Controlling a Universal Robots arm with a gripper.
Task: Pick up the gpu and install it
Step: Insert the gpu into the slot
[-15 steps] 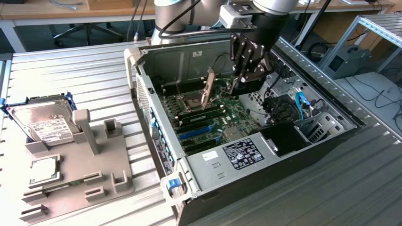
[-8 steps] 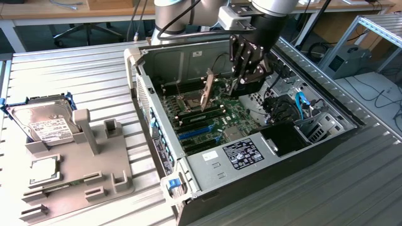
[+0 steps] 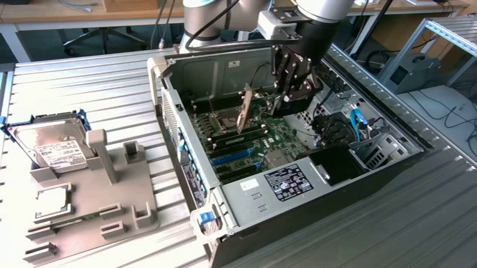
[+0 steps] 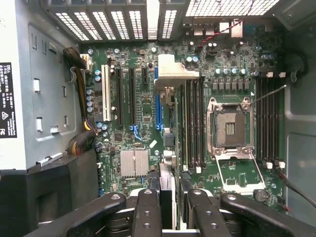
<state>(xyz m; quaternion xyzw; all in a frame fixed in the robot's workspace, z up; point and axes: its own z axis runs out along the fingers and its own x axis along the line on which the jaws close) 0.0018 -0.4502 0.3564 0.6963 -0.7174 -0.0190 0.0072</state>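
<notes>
Nearest in the exterior view, a grey moulded fixture [image 3: 111, 190] lies on the slatted metal table [image 3: 97, 89], with a hard drive [image 3: 52, 148] propped in its holder at the exterior view's left. Just beside it stands the open computer case [image 3: 298, 223], its side off and the power supply [image 3: 287, 184] at the near end.

Further in, the gripper [image 3: 289, 100] on the 1 arm hangs down inside the case over the motherboard [image 3: 280, 139]. It pinches the gpu [image 3: 246, 109], which stands on edge below the fingers and reaches from them toward the exterior view's left, its bracket end farthest from the grip.

In the wrist view, 4 black fingers [image 4: 145, 212] frame the gripper [image 4: 170, 205], the inner 2 pressed against the card's faces. The gpu [image 4: 168, 182] shows edge-on, running away from the fingers to its silver bracket [image 4: 173, 71]. It lies along the blue slot [image 4: 158, 106] (whether its lower edge touches the slot I cannot tell), between that slot and the memory slots [image 4: 192, 123]. The processor socket [image 4: 229, 128] sits well to the other side of those, and the power supply [image 4: 29, 98] flanks the motherboard [image 4: 143, 113] opposite.

Beyond the case, an office chair [image 3: 104, 33] stands by the desks.
</notes>
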